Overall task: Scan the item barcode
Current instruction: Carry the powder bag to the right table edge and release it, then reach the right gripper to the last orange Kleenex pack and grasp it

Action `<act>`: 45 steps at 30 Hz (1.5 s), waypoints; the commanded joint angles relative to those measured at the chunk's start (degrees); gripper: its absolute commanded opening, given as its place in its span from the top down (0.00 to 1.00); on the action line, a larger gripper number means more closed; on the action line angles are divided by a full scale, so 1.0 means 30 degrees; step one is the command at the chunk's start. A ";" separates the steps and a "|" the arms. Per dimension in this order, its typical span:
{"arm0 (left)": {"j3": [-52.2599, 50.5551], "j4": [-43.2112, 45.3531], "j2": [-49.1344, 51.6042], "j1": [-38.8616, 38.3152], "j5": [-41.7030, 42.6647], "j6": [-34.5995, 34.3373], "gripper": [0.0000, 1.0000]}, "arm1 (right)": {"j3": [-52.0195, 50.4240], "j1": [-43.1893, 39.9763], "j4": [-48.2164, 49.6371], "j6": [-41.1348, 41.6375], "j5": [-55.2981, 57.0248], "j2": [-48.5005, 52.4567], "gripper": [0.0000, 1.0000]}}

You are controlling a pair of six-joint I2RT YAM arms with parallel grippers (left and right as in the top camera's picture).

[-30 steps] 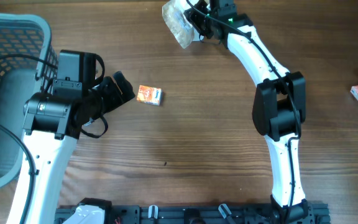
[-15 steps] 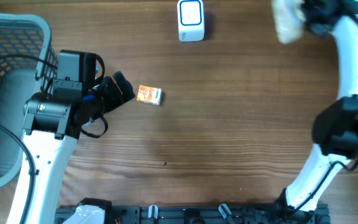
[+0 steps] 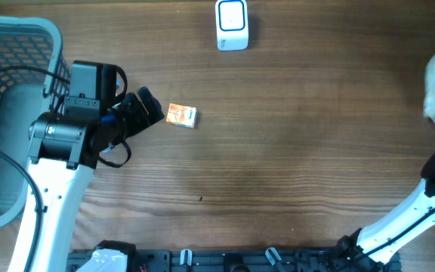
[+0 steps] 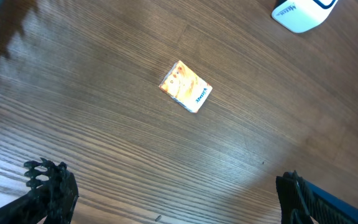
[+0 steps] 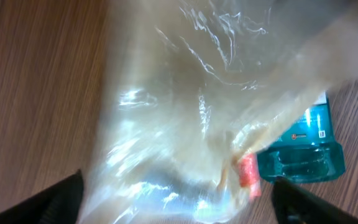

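right wrist view showed the right gripper (image 5: 176, 194) with its jaws spread wide and the clear bag (image 5: 179, 112) blurred just beyond them, loose above a teal bottle (image 5: 300, 158); a second before, they had pinched it narrowly at the scanner. overhead, the right arm (image 3: 406, 219) had swung from the far middle out to the right edge, bag and all, so that item looked scanned and let go. the left gripper (image 3: 151, 106) stayed wide, just short of the small orange box (image 3: 180, 115), which hadn't moved and was likely next. farthest off, the white scanner (image 3: 232, 25) stood uncovered at the table's (image 3: 278, 151) far edge.
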 commanded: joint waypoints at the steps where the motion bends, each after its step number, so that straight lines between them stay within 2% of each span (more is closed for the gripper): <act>1: 0.0160 0.0036 -0.0087 0.0087 -0.0044 0.0299 0.00 | 0.0393 0.0000 -0.0102 -0.1705 -0.0947 0.0466 0.00; 4: 0.0160 0.0044 -0.0087 0.0087 -0.0044 0.0299 0.00 | 0.2302 -0.0124 -0.1362 -0.1734 -0.3840 0.0233 0.00; 8: 0.0160 0.0044 -0.0087 0.0087 -0.0044 0.0306 0.00 | 0.2929 0.0568 -0.1712 -0.1923 -1.0863 -0.1195 0.00; 9: 0.0160 0.0036 -0.0087 0.0087 -0.0044 0.0299 0.00 | 0.2929 0.1020 -0.1865 -0.2783 -1.2480 -0.1362 0.00; 11: 0.0160 0.0044 -0.0087 0.0087 -0.0044 0.0306 0.00 | 0.2914 0.2718 -0.2222 -0.6324 -1.6611 -0.1392 0.00; 12: 0.0160 0.0036 -0.0087 0.0087 -0.0044 0.0306 0.00 | 0.2885 0.3657 -0.2754 -0.6987 -1.6932 -0.1392 0.00; 16: 0.0160 0.0036 -0.0087 0.0087 -0.0044 0.0306 0.00 | 0.2608 0.9005 -0.3963 -1.1708 -1.6568 -0.1362 0.00; 18: 0.0160 0.0044 -0.0087 0.0087 -0.0044 0.0299 0.00 | 0.2062 1.2422 -0.3956 -1.2284 -1.4426 -0.1355 0.04; 20: 0.0160 0.0044 -0.0087 0.0087 -0.0044 0.0299 0.00 | 0.1122 1.5154 -0.3220 -1.3209 -1.4185 -0.1253 0.04; 22: 0.0160 0.0044 -0.0087 0.0087 -0.0044 0.0299 0.00 | 0.0073 1.7347 -0.1916 -1.3012 -1.4185 -0.0816 0.10; 24: 0.0160 0.0036 -0.0087 0.0087 -0.0044 0.0299 0.00 | -0.0481 1.8855 -0.0998 -1.2036 -1.4185 0.0051 0.26; 27: 0.0160 0.0044 -0.0087 0.0087 -0.0044 0.0299 0.00 | -0.0481 2.0589 -0.0386 -1.1642 -1.4549 0.1632 0.30; 30: 0.0160 0.0044 -0.0087 0.0087 -0.0044 0.0299 0.00 | -0.0481 2.2017 0.0510 -1.1635 -1.4549 0.2943 0.31; 32: 0.0160 0.0044 -0.0087 0.0087 -0.0044 0.0299 0.00 | -0.0481 2.2535 0.1078 -1.1708 -1.4549 0.3774 0.34; 37: 0.0160 0.0036 -0.0087 0.0087 -0.0044 0.0306 0.00 | -0.0481 2.2702 0.1916 -1.1570 -1.4615 0.5231 0.43; 41: 0.0160 0.0036 -0.0087 0.0087 -0.0044 0.0299 0.00 | -0.0495 2.2724 0.2565 -1.1417 -1.4615 0.5894 0.43; 45: 0.0160 0.0044 -0.0087 0.0087 -0.0044 0.0299 0.00 | -0.0495 2.2717 0.1974 -1.1315 -1.4455 0.5916 0.56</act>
